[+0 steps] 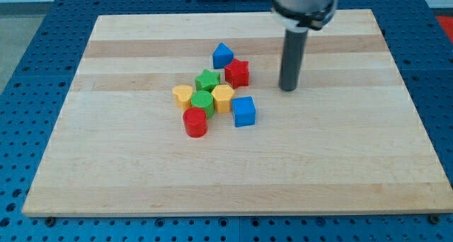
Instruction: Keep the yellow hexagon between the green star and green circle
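yellow hexagon (222, 98): mid board, touching green star (207, 80) and green circle (202, 102) | my tip (287, 89): off toward right edge, apart, touching nothing, no pincer

Robotics lab bench: pale wooden board (233, 164) resting on a blue perforated metal table (28, 93), small coloured toy blocks (212, 97) grouped on it, dark robot rod (289, 58) standing above.

No readable text, labels, brands, numbers or signs anywhere in view
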